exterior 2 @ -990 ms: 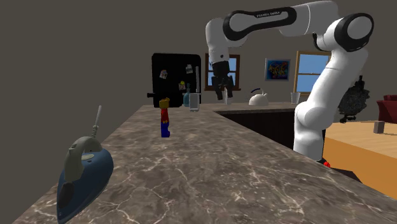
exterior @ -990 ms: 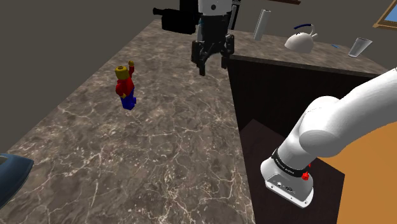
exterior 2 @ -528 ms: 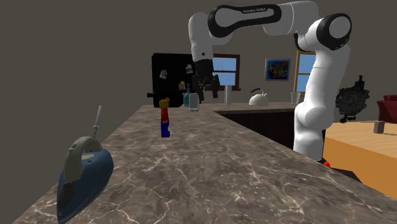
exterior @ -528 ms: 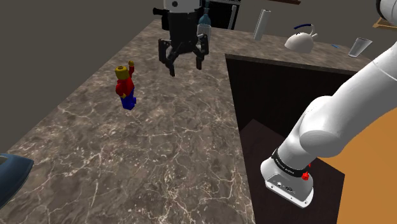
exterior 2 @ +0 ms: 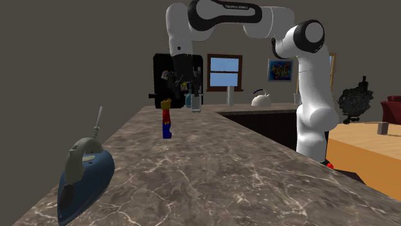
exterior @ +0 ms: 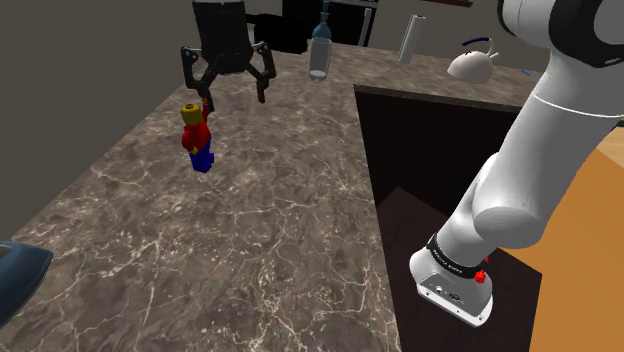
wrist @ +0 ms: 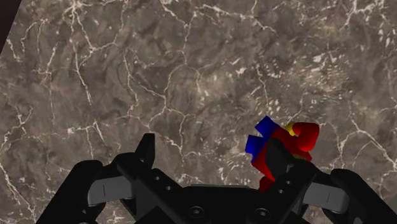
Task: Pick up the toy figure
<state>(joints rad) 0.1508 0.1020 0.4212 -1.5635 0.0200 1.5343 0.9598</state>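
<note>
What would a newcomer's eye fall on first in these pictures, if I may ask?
Most likely the red, blue and yellow figure standing on the dark marbled counter, the one vivid thing there. The black hand hangs open just above it, a little to the shoulder view's right. In the second exterior view, a blue-grey iron looms at the counter's near left end.

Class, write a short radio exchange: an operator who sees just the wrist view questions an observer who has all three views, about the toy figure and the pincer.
Operator: Is the toy figure standing or lying?
Observer: Standing upright on the counter, one arm raised.
Operator: Is my pincer down around it?
Observer: No. It hangs open above head height, off to one side of the figure.
</note>
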